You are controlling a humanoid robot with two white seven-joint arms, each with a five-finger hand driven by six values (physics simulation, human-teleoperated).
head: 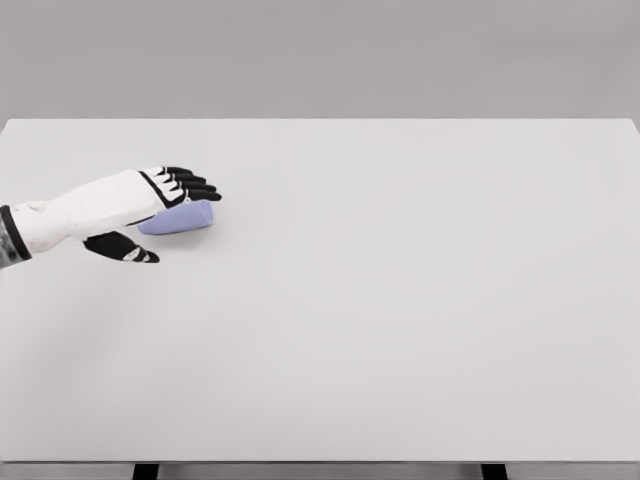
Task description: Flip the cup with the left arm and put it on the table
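Observation:
A pale lavender-blue cup lies on its side on the white table at the left. My left hand reaches in from the left edge and hovers over the cup. Its black-tipped fingers stretch straight out above the cup's far side and its thumb points out on the near side. The hand is open and covers the cup's upper left part. Whether the palm touches the cup I cannot tell. The right arm is out of the picture.
The table's far edge runs across the top against a grey wall. Its near edge lies at the bottom, with two dark legs showing beneath.

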